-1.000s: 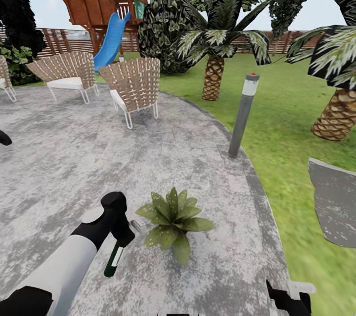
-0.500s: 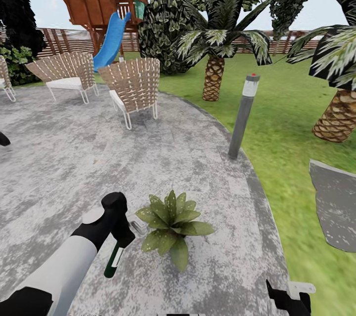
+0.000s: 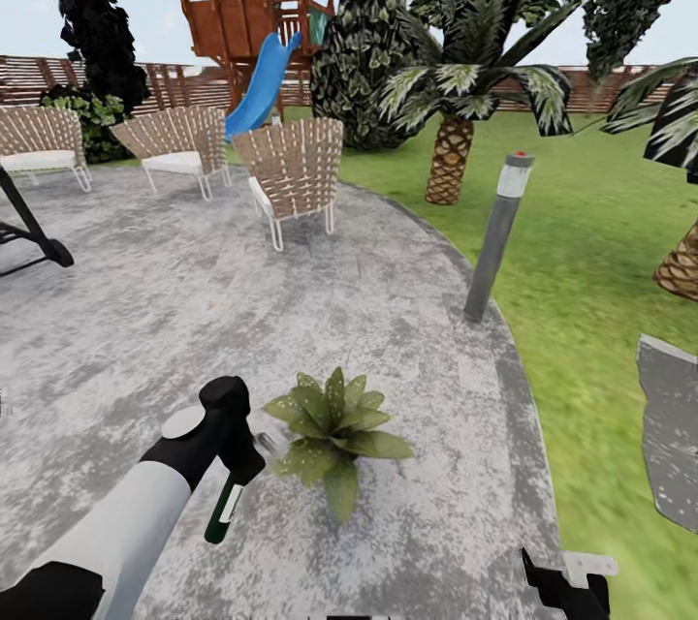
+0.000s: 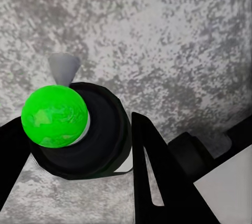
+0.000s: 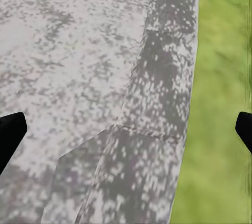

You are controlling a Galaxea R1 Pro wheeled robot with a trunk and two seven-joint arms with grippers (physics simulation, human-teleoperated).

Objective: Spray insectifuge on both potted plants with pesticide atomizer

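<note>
While the left gripper's (image 3: 236,467) jaws grip the spray bottle (image 3: 224,513) beside the potted plant (image 3: 333,426) on the stone patio (image 3: 291,310), the right gripper's (image 5: 126,129) jaws stand wide open near the lawn (image 3: 582,252).

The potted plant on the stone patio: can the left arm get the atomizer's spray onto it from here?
Probably yes. The left tool holds the pesticide atomizer right beside the potted plant, with only bare patio between them. Whether the nozzle faces the leaves is unclear.
</note>
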